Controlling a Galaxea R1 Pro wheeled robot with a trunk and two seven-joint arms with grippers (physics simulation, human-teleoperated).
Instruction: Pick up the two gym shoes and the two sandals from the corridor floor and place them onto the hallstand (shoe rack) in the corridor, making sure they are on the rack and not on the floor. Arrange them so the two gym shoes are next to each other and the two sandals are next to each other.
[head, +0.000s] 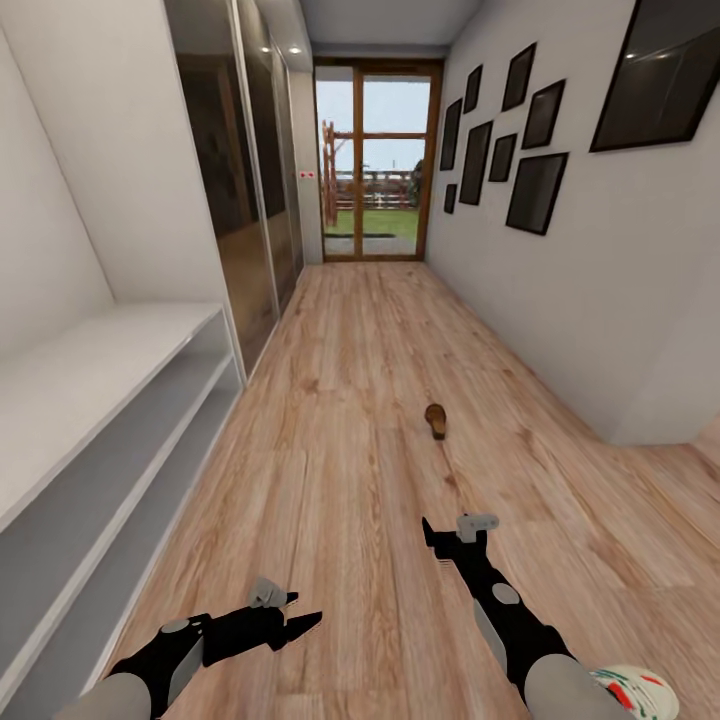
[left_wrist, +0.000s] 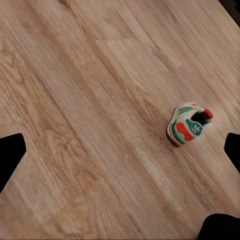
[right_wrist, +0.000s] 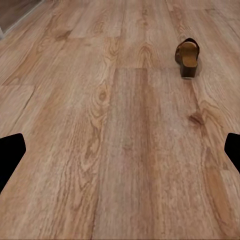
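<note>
So both grippers hang empty with jaws spread wide, left (head: 300, 625) and right (head: 452, 528). One sandal (head: 436, 420) lies ahead on the floor (head: 340, 400), a sneaker (head: 630, 692) low by the right arm. Sandal's probably light and stiff-soled (grab across the strap or sole edges).
</note>
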